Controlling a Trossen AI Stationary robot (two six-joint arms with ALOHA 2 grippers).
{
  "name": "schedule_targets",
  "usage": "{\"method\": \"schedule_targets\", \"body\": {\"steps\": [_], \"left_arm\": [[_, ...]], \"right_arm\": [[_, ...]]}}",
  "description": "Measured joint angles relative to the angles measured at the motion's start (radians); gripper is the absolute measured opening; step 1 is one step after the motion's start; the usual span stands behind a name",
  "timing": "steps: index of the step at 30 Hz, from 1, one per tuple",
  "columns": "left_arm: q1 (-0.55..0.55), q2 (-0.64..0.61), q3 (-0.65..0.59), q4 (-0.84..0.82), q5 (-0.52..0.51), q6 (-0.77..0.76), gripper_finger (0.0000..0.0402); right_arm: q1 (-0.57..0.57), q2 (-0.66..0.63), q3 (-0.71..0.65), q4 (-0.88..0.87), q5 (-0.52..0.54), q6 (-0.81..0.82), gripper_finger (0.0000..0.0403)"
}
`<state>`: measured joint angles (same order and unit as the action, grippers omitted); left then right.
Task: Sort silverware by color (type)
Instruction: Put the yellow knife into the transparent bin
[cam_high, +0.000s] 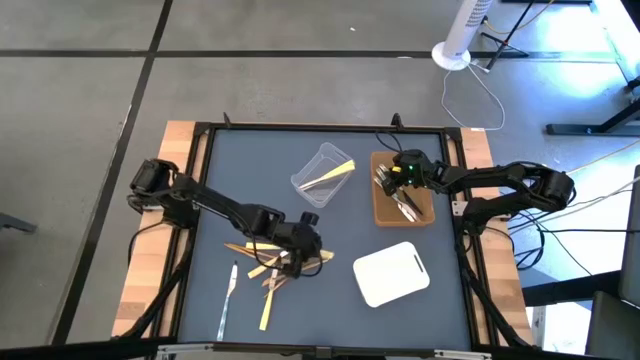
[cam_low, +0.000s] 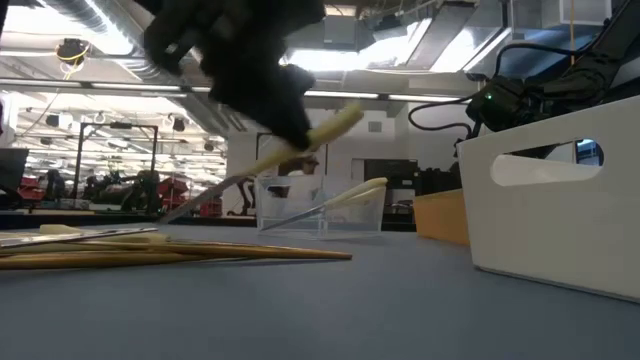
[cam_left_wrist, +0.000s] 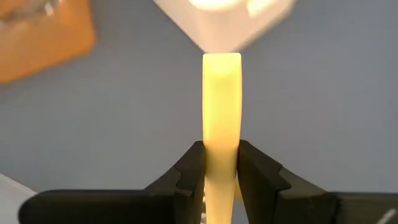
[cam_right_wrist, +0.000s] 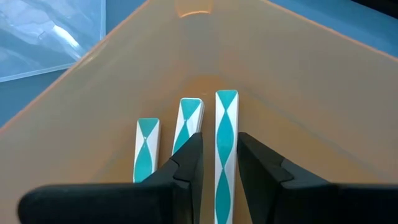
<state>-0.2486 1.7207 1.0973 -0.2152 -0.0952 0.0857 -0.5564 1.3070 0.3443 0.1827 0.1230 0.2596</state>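
Pale yellow utensil (cam_left_wrist: 221, 106), lower end hidden by left gripper (cam_left_wrist: 221, 163)

Left arm stretched from the table's left edge toward the centre, bent at the elbow; left gripper (cam_high: 298, 240) raised off the surface, fingers (cam_left_wrist: 189, 171) pinched on a pale yellow utensil (cam_left_wrist: 221, 124); right arm reaching in from the right edge; right gripper (cam_high: 398, 178) low, fingers (cam_right_wrist: 186, 165) narrowly parted around a teal-and-white handle (cam_right_wrist: 225, 143).
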Motion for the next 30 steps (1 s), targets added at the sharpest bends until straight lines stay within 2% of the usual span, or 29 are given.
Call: {"method": "schedule_targets", "body": {"steps": [10, 15, 30], "left_arm": [[0.077, -0.043, 0.001, 0.28, 0.001, -0.017, 0.0073], [0.114, -0.048, 0.001, 0.319, 0.007, -0.028, 0.0075], [0.236, -0.047, 0.001, 0.52, 0.0, -0.024, 0.0071]], "right_arm": [[0.0, -0.001, 0.006, -0.007, -0.007, 0.0, 0.0086], [0.0, -0.003, 0.045, -0.039, -0.011, -0.002, 0.0085], [0.001, -0.003, 0.26, -0.38, -0.011, -0.057, 0.0085]]}}
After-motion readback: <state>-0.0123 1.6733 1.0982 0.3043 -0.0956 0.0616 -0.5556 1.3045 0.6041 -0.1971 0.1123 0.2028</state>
